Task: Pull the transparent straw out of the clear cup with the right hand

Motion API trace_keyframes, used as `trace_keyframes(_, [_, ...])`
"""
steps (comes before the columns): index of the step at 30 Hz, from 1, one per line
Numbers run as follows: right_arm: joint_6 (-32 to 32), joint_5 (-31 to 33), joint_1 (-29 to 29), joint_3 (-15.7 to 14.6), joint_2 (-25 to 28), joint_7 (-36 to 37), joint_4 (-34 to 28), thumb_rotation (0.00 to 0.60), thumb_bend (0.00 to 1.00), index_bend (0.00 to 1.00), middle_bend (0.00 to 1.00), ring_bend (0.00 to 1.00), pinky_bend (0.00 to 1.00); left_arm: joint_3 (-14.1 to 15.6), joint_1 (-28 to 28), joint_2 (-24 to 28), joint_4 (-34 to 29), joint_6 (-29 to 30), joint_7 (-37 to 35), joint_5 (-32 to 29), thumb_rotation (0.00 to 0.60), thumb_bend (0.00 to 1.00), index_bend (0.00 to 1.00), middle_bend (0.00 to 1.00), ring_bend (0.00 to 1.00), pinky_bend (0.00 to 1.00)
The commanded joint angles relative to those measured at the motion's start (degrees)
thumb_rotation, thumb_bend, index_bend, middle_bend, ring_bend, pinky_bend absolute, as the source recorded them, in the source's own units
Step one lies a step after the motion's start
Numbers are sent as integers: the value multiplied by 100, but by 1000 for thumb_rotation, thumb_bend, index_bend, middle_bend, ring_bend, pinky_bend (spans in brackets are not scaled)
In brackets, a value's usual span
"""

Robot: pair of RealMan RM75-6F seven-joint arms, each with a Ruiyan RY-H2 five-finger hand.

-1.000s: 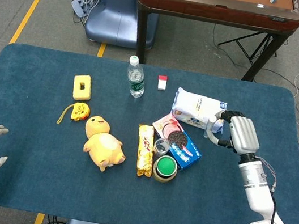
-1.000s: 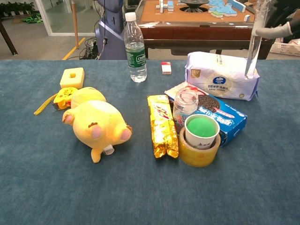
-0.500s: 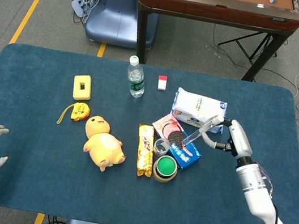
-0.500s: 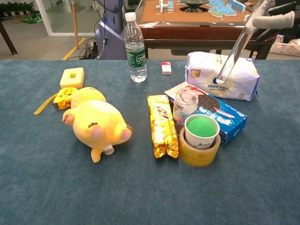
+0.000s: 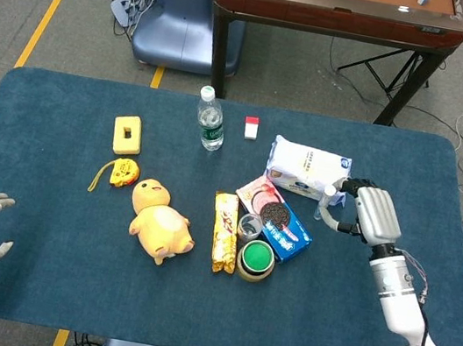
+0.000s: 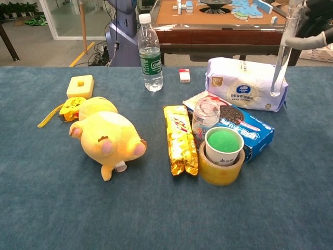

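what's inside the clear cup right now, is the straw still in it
The clear cup looks empty; no straw stands in it. The right hand holds the transparent straw upright in front of the white tissue pack. The cup's bottom is hidden behind the green-topped cup.

A water bottle (image 6: 150,52) stands upright at the back of the blue table (image 6: 47,203), with a small red-and-white box (image 6: 184,75) near it. A yellow block (image 6: 80,86) sits above a tape measure (image 6: 72,108) that touches a yellow plush (image 6: 108,136). A gold snack bar (image 6: 180,138) lies beside a tape roll (image 6: 220,169) holding a green-topped cup (image 6: 223,145). Behind are a cookie pack (image 6: 248,132) and a tissue pack (image 6: 243,84).
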Motion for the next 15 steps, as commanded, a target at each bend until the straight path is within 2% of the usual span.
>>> trace_keyframes(1, [-641,347,-122,170,250,2780,-626,600,619,724,464,390,301,-6,-10,-4,2,-4,2,5,600,244,247,206,159,52])
trace_keyframes(4, [-971,255,-153,204,483,3452,-801,600,619,724,464,390,301,-9,-22,-6,-7,-11,15,11,600,244,247,206,159,52])
trace_keyframes(7, [-889,23,-187,141,516,3414,-702,600,619,724,464,390,301,-15,-41,-16,-4,-34,27,4,600,244,247,206,159,52])
trace_keyframes(9, [-687,-120,-213,95,460,3145,-589,600,619,724,465,390,301,-13,-43,-9,-14,-33,35,10,600,244,247,206,159,52])
trace_keyframes(15, [287,-558,-255,-35,-23,1551,70,600,619,724,465,390,301,-19,-67,-24,-17,-59,47,4,600,244,247,206,159,52])
